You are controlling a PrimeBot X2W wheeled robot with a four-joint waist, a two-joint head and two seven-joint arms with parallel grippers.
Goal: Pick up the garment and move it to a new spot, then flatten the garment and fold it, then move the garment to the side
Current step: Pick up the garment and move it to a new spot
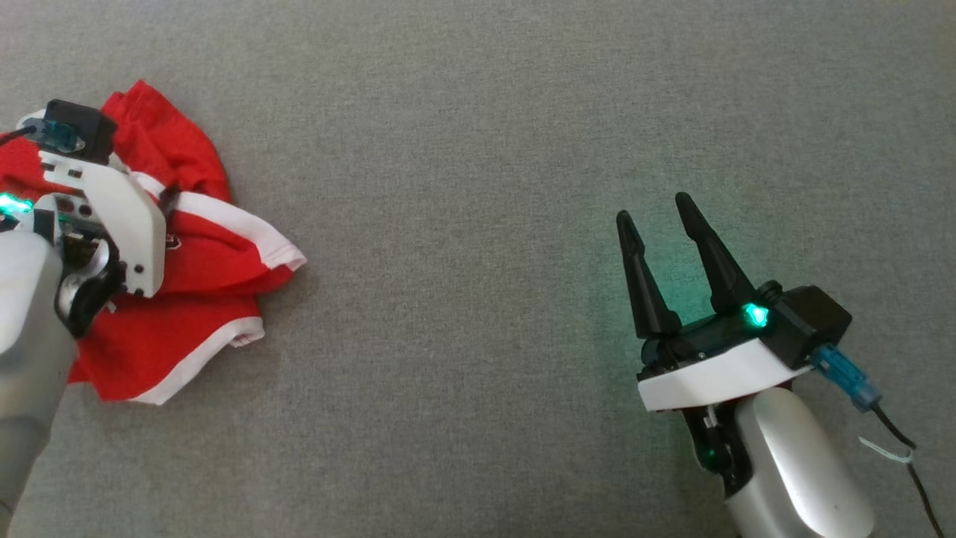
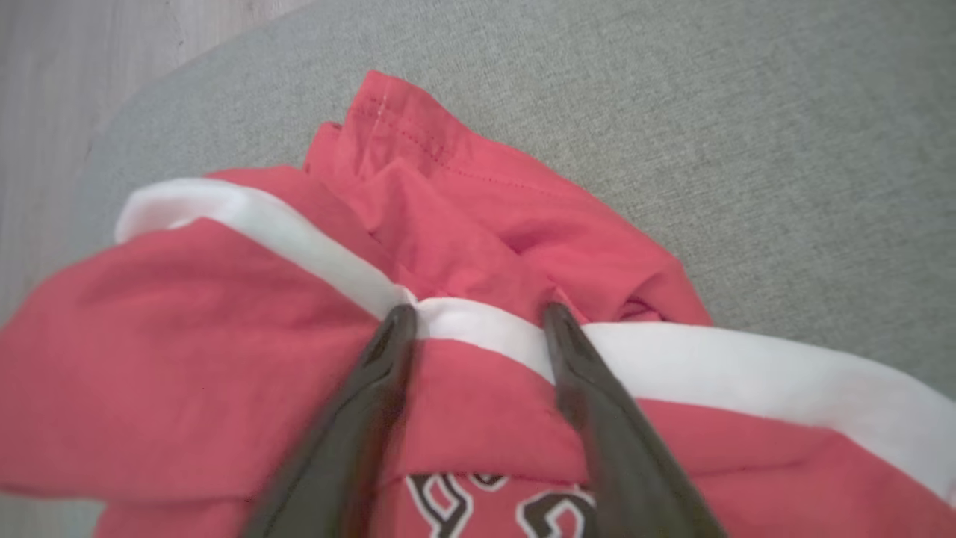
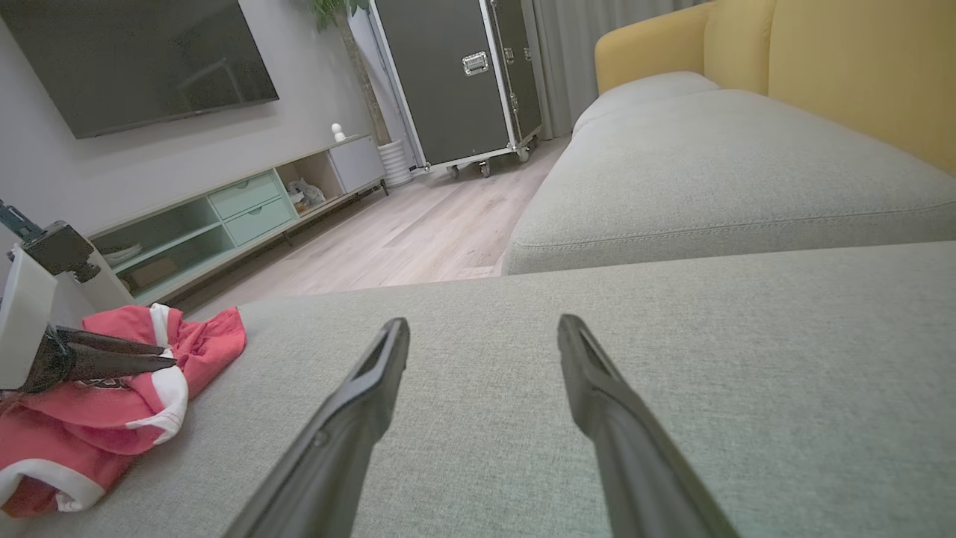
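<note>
Crumpling into a loose heap at the left end of a grey sofa cushion (image 1: 478,112), a red garment (image 1: 209,261) lies under the robot's left gripper (image 2: 479,314). Its fingers stand apart, their tips pressed onto a white band (image 2: 299,239) with a fold of red cloth between them. No clear front or back can be made out in the bundle. In the head view its longer run goes from the top of the picture down towards the robot, and one white-edged corner (image 1: 287,258) juts rightward towards the cushion's middle. The right gripper (image 1: 653,208) is well apart from the cloth on the other side of the cushion, its two dark fingers spread wide with nothing between them. The surface is a tightly woven grey fabric, and the right wrist view shows a second grey cushion (image 3: 732,164) beyond it against a yellow sofa back (image 3: 821,67). That view also takes in a pale wood floor (image 3: 418,224), a low cabinet (image 3: 224,217) under a wall-mounted screen (image 3: 134,60), and a black wheeled case (image 3: 455,75). The garment is bright red with white trim and stitched hems, deeply creased, and carries a black-and-white printed motif (image 2: 478,501) just below the fingers.
</note>
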